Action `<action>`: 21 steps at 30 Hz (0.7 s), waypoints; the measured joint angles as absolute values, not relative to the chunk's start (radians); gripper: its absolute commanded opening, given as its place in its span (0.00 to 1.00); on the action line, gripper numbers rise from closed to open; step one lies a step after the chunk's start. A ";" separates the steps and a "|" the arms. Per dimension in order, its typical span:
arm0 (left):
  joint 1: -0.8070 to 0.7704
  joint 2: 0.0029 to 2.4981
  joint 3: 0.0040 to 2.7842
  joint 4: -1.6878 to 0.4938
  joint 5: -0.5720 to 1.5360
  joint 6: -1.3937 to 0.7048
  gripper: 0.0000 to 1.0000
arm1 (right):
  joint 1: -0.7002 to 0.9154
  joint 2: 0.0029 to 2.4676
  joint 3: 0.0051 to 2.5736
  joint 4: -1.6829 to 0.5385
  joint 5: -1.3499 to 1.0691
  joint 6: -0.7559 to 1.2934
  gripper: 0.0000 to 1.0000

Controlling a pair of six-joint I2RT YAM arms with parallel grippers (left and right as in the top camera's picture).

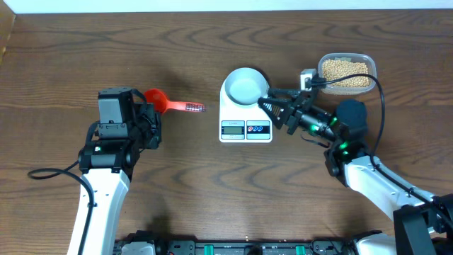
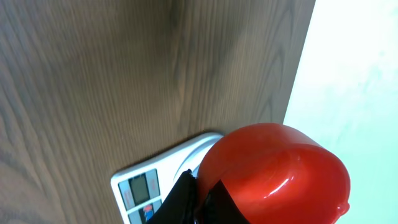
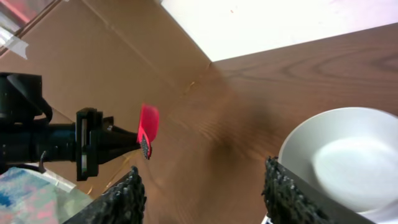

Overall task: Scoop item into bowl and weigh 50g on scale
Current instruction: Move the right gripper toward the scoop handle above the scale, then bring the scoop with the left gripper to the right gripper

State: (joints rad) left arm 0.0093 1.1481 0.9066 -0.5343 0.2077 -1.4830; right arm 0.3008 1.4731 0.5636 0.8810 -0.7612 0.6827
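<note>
Containers first. The bowl [image 1: 243, 85] is round, pale bluish-white and smooth-walled. It sits on the platform of the scale [image 1: 245, 129] and I see nothing in it. The scale is a flat white rectangle with a grey display and two round buttons on its near edge; I cannot read the display.

The beans [image 1: 345, 71], small, round and beige-yellow, all lie in a clear rounded-rectangular plastic tub [image 1: 347, 56] to the right of the scale, near the table's far edge. I see none outside the tub.

The table [image 1: 212, 191] is dark brown with a wood grain.

Left gripper [image 1: 148, 108]: its claw is pressed together on a glossy red plastic scoop [image 1: 159, 100]. The scoop's handle points towards the scale, and the handle end carries a dark pattern. On the left wrist camera the scoop's rounded back fills the lower right, with the corner of the scale behind it.

Right gripper [image 1: 272, 108]: its claw is spread wide at the bowl's right rim. On its wrist camera one ribbed black finger [image 3: 283, 193] overlaps the rim and the other stands apart over bare wood. I cannot tell whether the finger touches the bowl. Nothing is pinched.
</note>
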 measured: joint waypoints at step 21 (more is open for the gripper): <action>-0.224 1.354 0.906 -0.105 0.276 -1.476 0.07 | 0.388 1.473 0.564 0.884 -0.728 0.700 0.48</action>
State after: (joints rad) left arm -0.2241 1.3537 0.9062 -0.1051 0.2760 -1.4761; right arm 0.3882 1.4734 0.5636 0.8837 -0.7284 0.7002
